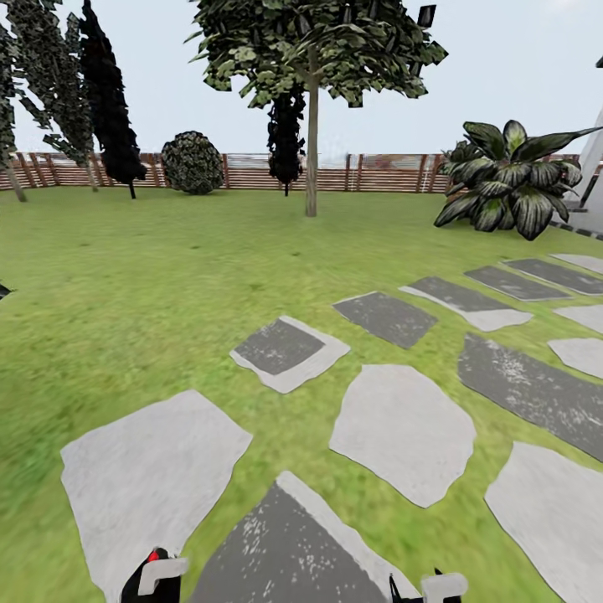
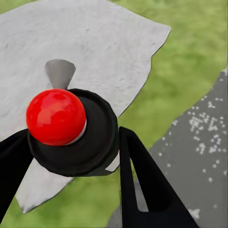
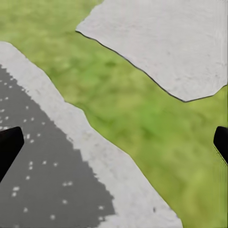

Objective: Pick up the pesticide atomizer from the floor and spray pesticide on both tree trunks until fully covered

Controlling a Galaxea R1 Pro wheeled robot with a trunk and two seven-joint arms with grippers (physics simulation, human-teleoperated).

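My left gripper [image 2: 71, 147] is shut on the pesticide atomizer [image 2: 97, 135], a round black body with a glossy red knob on top, clamped between the two black fingers. In the head view that gripper [image 1: 155, 579] sits at the bottom edge, with the atomizer's red spot [image 1: 153, 555] just showing. My right gripper [image 3: 114, 142] is open with nothing between its fingers, hanging over grass and paving; it shows at the lower right of the head view [image 1: 431, 588]. A tree [image 1: 318, 42] with a mottled crown stands far ahead on the lawn, and its straight pale tree trunk [image 1: 311, 155] is well beyond reach.
Grey and dark stepping stones [image 1: 402, 431] cross the garden lawn [image 1: 142, 268] from just in front of me toward the right. A broad-leafed plant [image 1: 511, 180] stands at right. Near-black conifers [image 1: 109, 100], a round bush [image 1: 193, 163] and the slatted fence [image 1: 377, 172] line the back.
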